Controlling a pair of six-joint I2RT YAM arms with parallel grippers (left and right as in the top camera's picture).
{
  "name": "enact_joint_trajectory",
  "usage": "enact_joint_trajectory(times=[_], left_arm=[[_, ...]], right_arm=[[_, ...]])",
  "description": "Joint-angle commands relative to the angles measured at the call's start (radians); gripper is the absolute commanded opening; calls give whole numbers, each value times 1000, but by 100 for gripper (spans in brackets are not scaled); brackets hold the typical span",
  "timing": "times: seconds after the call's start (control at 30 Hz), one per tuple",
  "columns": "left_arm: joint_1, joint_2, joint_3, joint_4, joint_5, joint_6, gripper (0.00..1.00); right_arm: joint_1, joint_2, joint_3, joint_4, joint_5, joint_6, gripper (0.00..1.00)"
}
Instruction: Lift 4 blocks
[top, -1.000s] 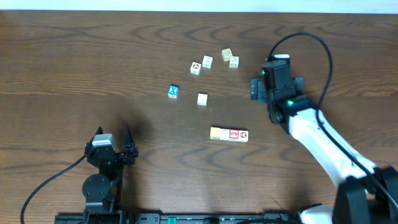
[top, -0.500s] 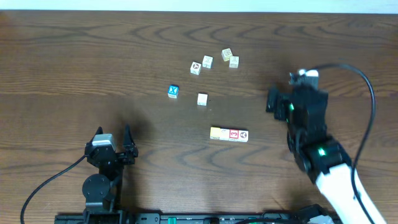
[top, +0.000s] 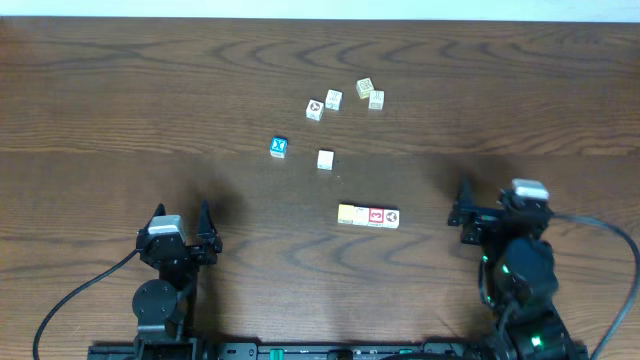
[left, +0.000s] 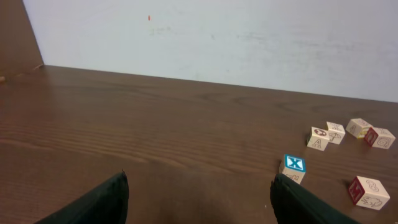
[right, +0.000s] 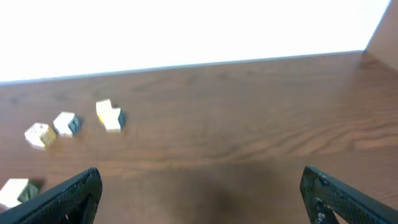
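Four printed cream blocks (top: 368, 215) lay touching in a row, seemingly lined up for one lift. The left gripper (top: 181, 214) and right gripper (right: 202, 196) sat clear of them, claws spread, empty.

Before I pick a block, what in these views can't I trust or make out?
- Overhead: the row of blocks is too small to count its cubes or read their faces.
- Right wrist: the whole view is blurred, so no print is readable; the lower-left block is cut off by the left edge.
- Left wrist: that row lies outside the frame, so this view cannot check it.
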Motion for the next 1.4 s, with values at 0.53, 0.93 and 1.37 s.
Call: enact_joint_trajectory(times=[0.53,0.93,1.37], left_arm=[[5,-5,-10,-51,-16,-13,74],[5,-5,-10,-51,-16,-13,73],[5,-5,-10,-51,-16,-13,73]], right_arm=[[-187,-447,-289,135,-154,67,99],[-223,-454,-327,82,-154,108,99],[-269,-454,-327,47,-226,-67,99]])
